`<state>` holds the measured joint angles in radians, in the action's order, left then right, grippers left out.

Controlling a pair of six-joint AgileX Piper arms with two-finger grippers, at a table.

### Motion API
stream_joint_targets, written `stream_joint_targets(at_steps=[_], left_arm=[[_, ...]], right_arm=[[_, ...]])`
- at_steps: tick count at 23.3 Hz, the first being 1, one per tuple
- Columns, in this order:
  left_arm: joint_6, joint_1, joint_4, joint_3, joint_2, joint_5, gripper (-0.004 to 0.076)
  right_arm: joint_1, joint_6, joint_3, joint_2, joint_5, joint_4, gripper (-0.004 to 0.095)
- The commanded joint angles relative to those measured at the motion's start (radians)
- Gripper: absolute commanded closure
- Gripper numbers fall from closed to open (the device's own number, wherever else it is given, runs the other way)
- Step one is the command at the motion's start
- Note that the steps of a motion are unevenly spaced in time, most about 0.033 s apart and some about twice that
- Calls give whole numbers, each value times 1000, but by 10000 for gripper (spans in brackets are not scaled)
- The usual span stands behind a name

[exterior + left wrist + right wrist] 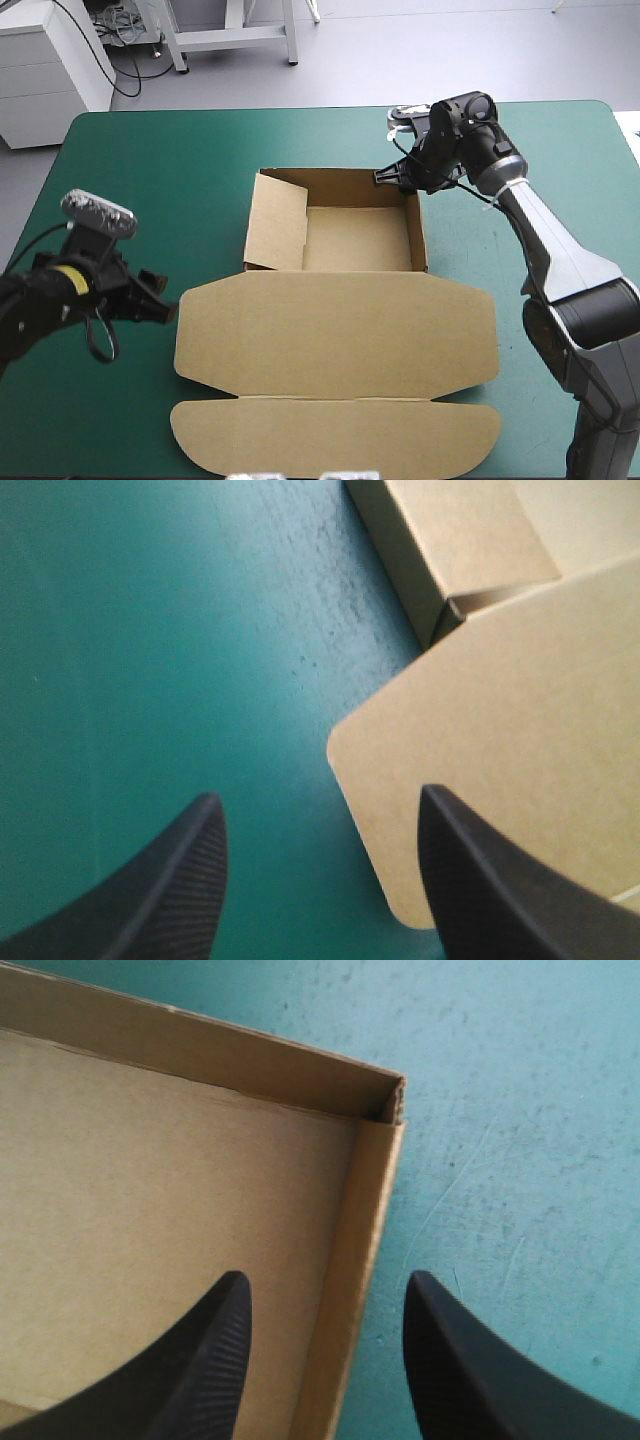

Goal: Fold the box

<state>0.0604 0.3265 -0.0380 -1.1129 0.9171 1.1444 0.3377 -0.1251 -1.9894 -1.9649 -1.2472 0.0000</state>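
The brown box (355, 238) stands mid-table as an open tray, its lid (335, 325) lying flat toward the near edge. The tray's left wall flap (275, 222) leans inward. My left gripper (165, 310) is open, high over the cover just left of the lid's rounded left corner (400, 780); in the left wrist view, the left gripper (320, 795) has that corner between its fingers. My right gripper (392, 178) is open at the tray's far right corner. In the right wrist view, the right gripper (328, 1277) straddles the right wall (350, 1260), one finger inside the tray, one outside.
The lid's front flap (335, 435) reaches close to the table's near edge. The teal-green cover (150, 170) surrounds the box on the left, far and right sides. The right arm runs along the table's right side.
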Motion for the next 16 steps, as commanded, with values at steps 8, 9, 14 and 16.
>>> stream_joint_targets(at_steps=[8, 9, 14, 16], left_arm=[[-60, 7, 14, 628, -547, -294, 664], [-60, 7, 21, 641, -591, -333, 734], [-60, 7, 2, 653, -673, -357, 732], [-60, 7, 0, 655, -686, -359, 732]], right_arm=[[-3, -34, -26, -63, -4, -44, 690], [-3, -20, -26, -63, -4, -54, 825], [-3, -17, -28, -63, -4, -96, 926], [-13, -12, -28, -63, -4, -121, 925]])
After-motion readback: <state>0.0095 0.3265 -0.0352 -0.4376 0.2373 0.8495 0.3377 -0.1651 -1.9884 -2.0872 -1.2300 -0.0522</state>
